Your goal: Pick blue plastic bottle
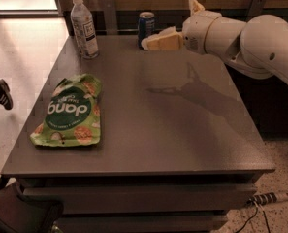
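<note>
The blue plastic bottle (84,28) is tall and clear, with a white cap and a pale label. It stands upright at the table's back left corner. My gripper (157,41) hangs above the back middle of the table, pointing left, well to the right of the bottle and holding nothing. It sits just in front of and beside a short dark blue drink can (145,27). My white arm (245,42) reaches in from the right.
A green snack bag (71,111) lies flat on the left of the grey table (182,130). A wooden wall runs behind the table. A person's shoe (0,93) shows on the floor at left. A cable (269,198) lies at bottom right.
</note>
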`<state>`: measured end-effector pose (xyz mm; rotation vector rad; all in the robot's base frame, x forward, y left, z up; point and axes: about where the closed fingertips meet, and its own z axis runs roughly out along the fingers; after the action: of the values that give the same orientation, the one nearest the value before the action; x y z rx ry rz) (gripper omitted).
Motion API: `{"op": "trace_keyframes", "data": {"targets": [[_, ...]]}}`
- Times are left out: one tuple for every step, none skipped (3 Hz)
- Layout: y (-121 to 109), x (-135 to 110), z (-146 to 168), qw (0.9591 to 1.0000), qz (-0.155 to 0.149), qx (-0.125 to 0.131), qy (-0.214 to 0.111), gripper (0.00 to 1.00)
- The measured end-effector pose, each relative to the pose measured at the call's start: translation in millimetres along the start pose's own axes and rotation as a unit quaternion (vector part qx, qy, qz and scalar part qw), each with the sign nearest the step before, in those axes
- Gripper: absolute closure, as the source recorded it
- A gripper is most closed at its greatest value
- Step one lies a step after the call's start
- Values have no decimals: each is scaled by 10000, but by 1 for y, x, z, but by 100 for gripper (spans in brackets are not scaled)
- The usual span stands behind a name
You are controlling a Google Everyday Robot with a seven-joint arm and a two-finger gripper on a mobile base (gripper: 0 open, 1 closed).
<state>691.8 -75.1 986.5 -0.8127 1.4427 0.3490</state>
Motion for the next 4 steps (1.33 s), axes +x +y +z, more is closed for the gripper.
{"op": "trace_keyframes", "data": {"targets": [[9, 2, 55, 9991, 73, -303, -272, 0], [26, -1, 102, 9980, 68, -568, -280, 0], [48, 5, 149, 9968, 53, -798, 89, 0], [72, 15, 175, 9939, 91, -939, 580, 0]]}}
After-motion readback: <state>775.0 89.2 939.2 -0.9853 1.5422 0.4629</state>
